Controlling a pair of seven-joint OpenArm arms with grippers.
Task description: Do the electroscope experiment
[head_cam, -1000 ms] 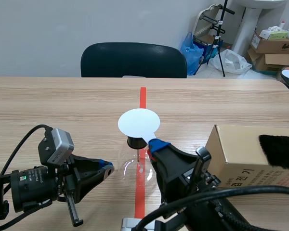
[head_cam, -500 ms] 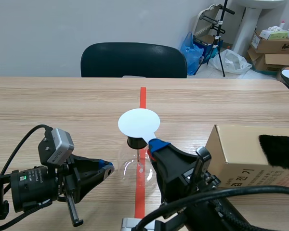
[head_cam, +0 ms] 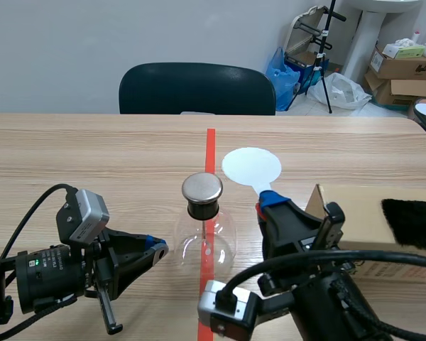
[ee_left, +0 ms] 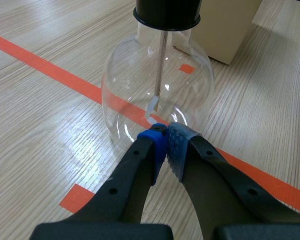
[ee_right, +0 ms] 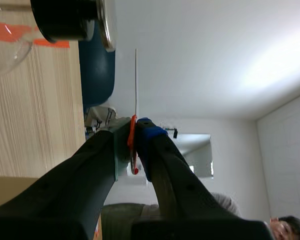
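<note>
The electroscope is a round glass flask [head_cam: 204, 241] with a black stopper and a metal cap [head_cam: 202, 186], standing on the tape line at mid-table. My right gripper [head_cam: 270, 202] is shut on the handle of a white disc paddle [head_cam: 251, 167], which it holds just right of the cap and apart from it. The right wrist view shows the disc [ee_right: 136, 85] edge-on between the fingers of my right gripper [ee_right: 134, 135], with the cap [ee_right: 102, 22] off to one side. My left gripper [ee_left: 165, 145] is shut on nothing, its tips at the flask [ee_left: 157, 95]. A rod with foil leaves [ee_left: 155, 102] hangs inside.
A cardboard box [head_cam: 369, 213] with a black furry cloth [head_cam: 412, 222] on top stands right of the flask, close behind my right arm. A dark chair [head_cam: 197, 89] is pushed in at the table's far edge. Bare wooden table [head_cam: 92, 156] lies to the left and beyond.
My right gripper has carried the white disc from over the electroscope's top to the right, so the metal cap is now uncovered. The left arm has not moved.
</note>
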